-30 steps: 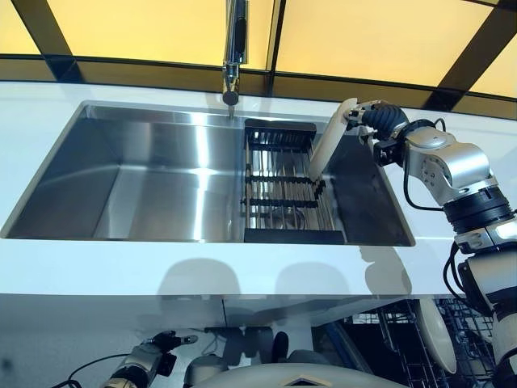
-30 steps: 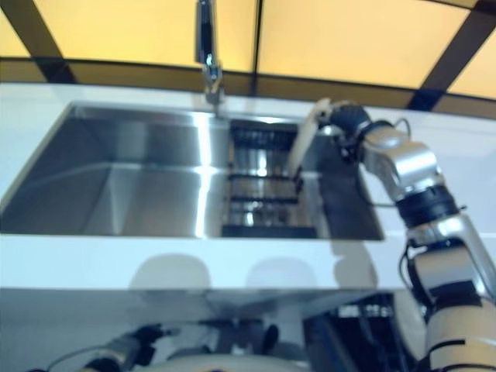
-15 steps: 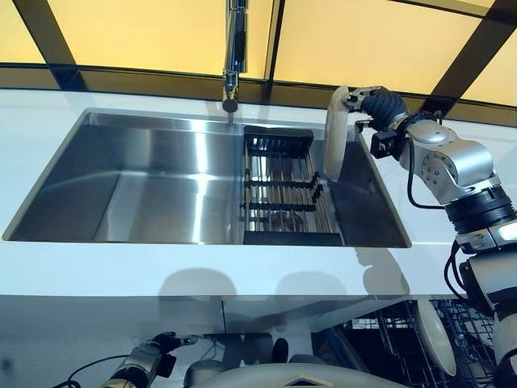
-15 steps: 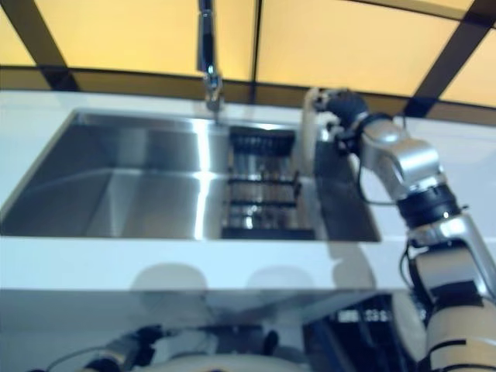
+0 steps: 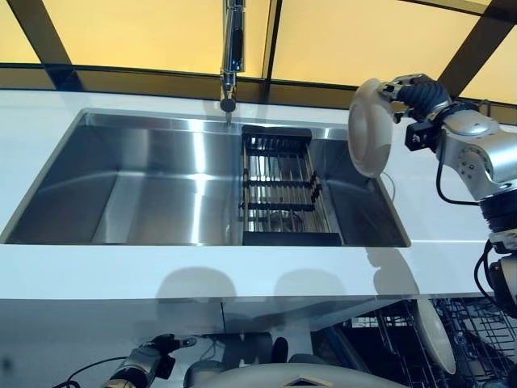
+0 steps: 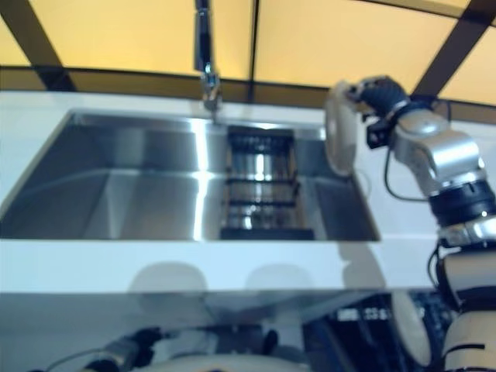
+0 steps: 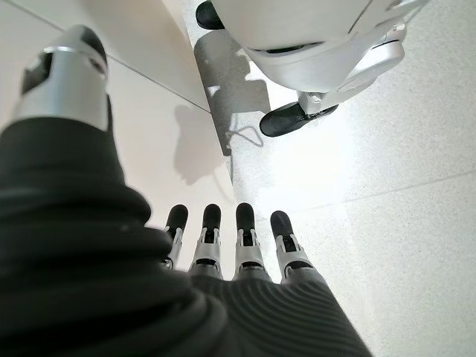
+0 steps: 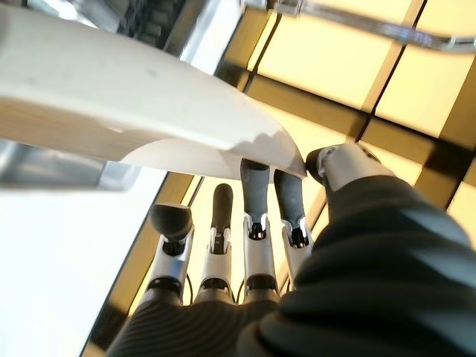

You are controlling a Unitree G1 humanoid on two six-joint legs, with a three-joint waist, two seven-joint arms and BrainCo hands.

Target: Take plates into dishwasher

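Note:
A white plate (image 5: pixel 370 128) hangs on edge in the air over the right end of the steel sink (image 5: pixel 145 178), its face turned toward the sink. My right hand (image 5: pixel 416 90) is shut on the plate's top rim; in the right wrist view the thumb and fingers (image 8: pixel 256 201) pinch the rim of the plate (image 8: pixel 134 104). A second white plate (image 5: pixel 435 335) stands in the dishwasher rack (image 5: pixel 477 339) at the lower right, below the counter. My left hand (image 7: pixel 223 245) hangs low over the floor with straight fingers and holds nothing.
A black drying rack (image 5: pixel 279 190) sits in the right half of the sink with nothing standing in it. The faucet (image 5: pixel 232 48) rises behind the sink's middle. White counter (image 5: pixel 242 275) surrounds the sink, with windows behind.
My right hand has lifted the plate out of the drying rack, up and to the right, and turned it more upright. The left hand has not moved.

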